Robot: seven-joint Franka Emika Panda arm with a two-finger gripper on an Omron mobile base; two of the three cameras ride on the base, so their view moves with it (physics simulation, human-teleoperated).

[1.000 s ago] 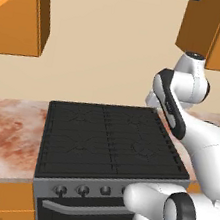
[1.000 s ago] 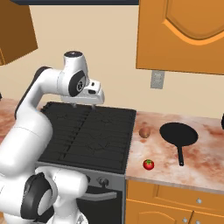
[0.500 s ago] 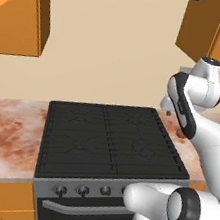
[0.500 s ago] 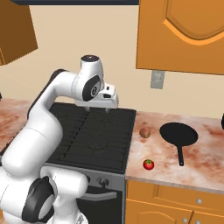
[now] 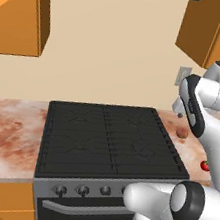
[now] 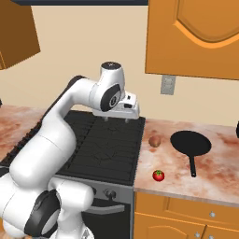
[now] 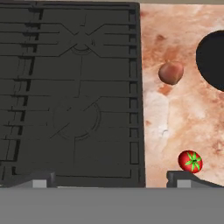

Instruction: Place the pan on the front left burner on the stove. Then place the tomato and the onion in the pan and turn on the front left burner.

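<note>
The black pan [image 6: 190, 142] lies on the counter right of the stove [image 5: 106, 142], its handle pointing to the front; its rim [image 7: 214, 54] shows in the hand view. The brownish onion [image 6: 155, 141] [image 5: 181, 132] [image 7: 170, 72] sits between the stove and the pan. Closer to the counter's front edge is the red tomato [image 6: 158, 175] [image 5: 205, 165] [image 7: 190, 161]. My gripper [image 6: 115, 118] [image 7: 111, 180] hangs open and empty above the stove's back right part, left of the onion. The front left burner [image 5: 72, 149] is bare.
The marbled counter [image 5: 8, 125] runs on both sides of the stove. Dark knobs [image 5: 82, 190] line the grey front panel. Orange wall cabinets [image 6: 196, 37] hang above the counter, and an outlet [image 6: 167, 84] is on the wall behind the pan.
The arm has swung to the right: the gripper moved from above the stove's back middle to its right edge, nearer the onion. The pan, onion and tomato have not moved.
</note>
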